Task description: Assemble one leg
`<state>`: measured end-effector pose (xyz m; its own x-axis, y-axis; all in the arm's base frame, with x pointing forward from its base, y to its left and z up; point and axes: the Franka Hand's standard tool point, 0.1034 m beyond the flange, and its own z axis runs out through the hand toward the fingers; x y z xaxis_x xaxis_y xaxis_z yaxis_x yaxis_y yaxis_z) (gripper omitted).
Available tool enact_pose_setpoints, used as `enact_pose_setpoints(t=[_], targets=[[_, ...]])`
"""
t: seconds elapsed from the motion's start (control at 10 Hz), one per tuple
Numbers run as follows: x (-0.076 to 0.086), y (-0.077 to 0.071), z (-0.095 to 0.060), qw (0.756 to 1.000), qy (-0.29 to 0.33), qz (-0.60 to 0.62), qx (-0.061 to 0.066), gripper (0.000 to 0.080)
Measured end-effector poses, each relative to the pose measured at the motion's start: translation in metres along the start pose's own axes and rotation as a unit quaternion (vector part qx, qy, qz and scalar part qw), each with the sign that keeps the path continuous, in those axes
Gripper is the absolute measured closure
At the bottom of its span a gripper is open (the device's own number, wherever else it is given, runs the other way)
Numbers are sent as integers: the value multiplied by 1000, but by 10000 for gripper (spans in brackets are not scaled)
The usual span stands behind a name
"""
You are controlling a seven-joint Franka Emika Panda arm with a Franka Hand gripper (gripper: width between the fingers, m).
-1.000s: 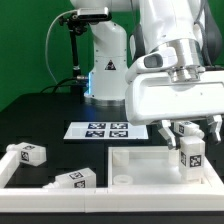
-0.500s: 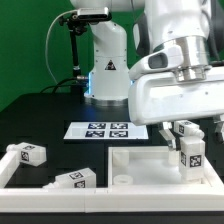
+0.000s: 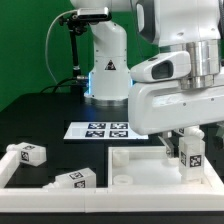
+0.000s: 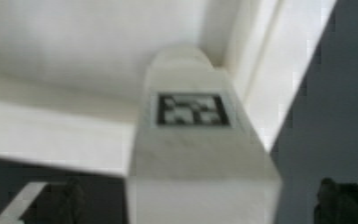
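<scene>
A leg [image 3: 191, 152], a stubby white peg with square tags, stands upright on the big white panel [image 3: 140, 172] at the exterior view's right. My gripper [image 3: 188, 137] hangs right above it, the white hand just over its top. In the wrist view the leg [image 4: 194, 150] fills the middle with one tag facing the camera, and the panel's wall [image 4: 69, 60] lies behind it. My gripper [image 4: 190, 205] is open there: the dark fingers [image 4: 34, 205] stand wide on either side of the leg, with gaps between them and it.
Two more legs lie at the exterior view's left, one [image 3: 28, 153] on a white rim and one [image 3: 75, 178] lower down. The marker board [image 3: 105, 129] lies on the black table behind the panel. The arm's base [image 3: 105, 60] stands at the back.
The hand has come down a little over the upright leg and turned clearly. The leg and the other parts have not moved.
</scene>
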<state>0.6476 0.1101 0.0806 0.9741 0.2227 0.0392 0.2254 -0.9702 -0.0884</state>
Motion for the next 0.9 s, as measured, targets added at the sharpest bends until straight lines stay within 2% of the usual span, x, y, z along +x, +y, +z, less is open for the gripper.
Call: enact_pose_setpoints(t=[0.1, 0.2, 0.3, 0.4, 0.5, 0.7, 0.9], targets=[[5, 0, -1, 1000, 15, 4, -2, 180], [4, 0, 1, 1000, 14, 8, -2, 180], [4, 0, 1, 1000, 14, 12, -1, 361], [4, 0, 1, 999, 14, 43, -1, 361], [3, 1, 1, 997, 14, 77, 0, 514], [3, 2, 1, 992, 14, 122, -1, 514], [3, 6, 2, 971, 30, 236, 0, 514]])
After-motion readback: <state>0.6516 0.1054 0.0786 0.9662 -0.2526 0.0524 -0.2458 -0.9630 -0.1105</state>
